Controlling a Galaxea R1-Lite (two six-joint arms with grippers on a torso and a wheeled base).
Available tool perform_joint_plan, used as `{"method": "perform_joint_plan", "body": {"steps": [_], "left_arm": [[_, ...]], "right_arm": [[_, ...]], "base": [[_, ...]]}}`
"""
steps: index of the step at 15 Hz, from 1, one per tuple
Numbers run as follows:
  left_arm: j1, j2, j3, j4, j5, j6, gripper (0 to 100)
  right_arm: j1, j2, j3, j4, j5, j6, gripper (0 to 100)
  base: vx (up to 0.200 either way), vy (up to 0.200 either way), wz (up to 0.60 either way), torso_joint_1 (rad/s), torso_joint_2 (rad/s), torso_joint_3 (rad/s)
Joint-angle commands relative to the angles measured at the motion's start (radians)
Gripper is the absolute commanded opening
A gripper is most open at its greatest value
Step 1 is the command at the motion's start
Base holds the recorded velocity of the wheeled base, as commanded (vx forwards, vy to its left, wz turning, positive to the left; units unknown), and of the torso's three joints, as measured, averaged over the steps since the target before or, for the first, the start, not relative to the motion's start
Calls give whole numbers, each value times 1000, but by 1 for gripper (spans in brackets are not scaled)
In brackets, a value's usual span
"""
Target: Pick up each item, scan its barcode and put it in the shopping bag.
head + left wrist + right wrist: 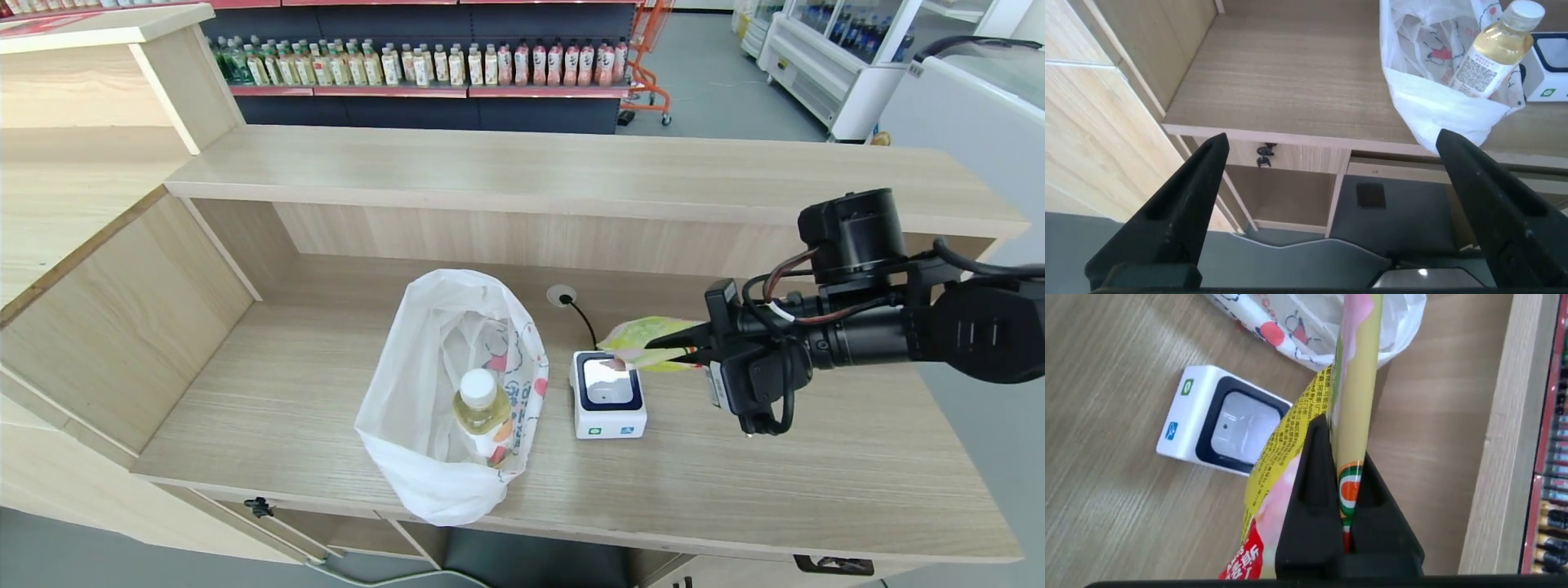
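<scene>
- Black and spread wide, your left gripper [1333,147] hangs off the near left edge of the pale wood-grain counter [286,408]. It grasps nothing, so leave it parked there, out of the way.
- The small white box scanner with a dark glass window [608,396] sits mid-counter, window facing up. This looks like the scanning step, so the window is your target.
- The yellow-green crinkly snack packet [641,331] hovers just above the scanner's far right corner, and only its tip is over the glass.
  - The wrist view shows it nearly edge-on to the window.
  - I cannot tell which face carries the barcode, so roll the wrist slowly until a printed face lies flat towards the glass.
  - Bring it over the middle of the window and hold it steady without touching.
- Your right gripper [645,349] is clenched on the packet's right end. Keep that pinch firm, because the thin film could slip as you rotate.
- The white plastic shopping bag with cartoon print [408,359] stands just left of the scanner, mouth open upward.
  - Inside it, a clear bottle of pale yellow drink with a white cap [482,408] leans against the near right wall.
  - The far side of the bag looks free, so that is the better spot to drop the packet.
</scene>
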Motion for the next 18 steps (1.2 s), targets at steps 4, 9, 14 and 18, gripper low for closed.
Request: {"method": "perform_joint_plan", "body": {"steps": [4, 9, 14, 18], "left_arm": [[0, 0, 0, 0, 0, 1, 100], [0, 0, 0, 0, 0, 1, 100], [0, 0, 0, 0, 0, -1, 100], [0, 0, 0, 0, 0, 2, 100]], "right_arm": [[-27, 55, 41, -13, 67, -108, 0], [-27, 59, 139, -159, 58, -135, 0], [-27, 64, 212, -271, 59, -135, 0], [-25, 67, 223, -296, 58, -139, 0]], "base": [[0, 0, 0, 0, 0, 0], [0, 0, 0, 0, 0, 0], [160, 0, 0, -4, 0, 4], [100, 0, 0, 4, 2, 2]]}}
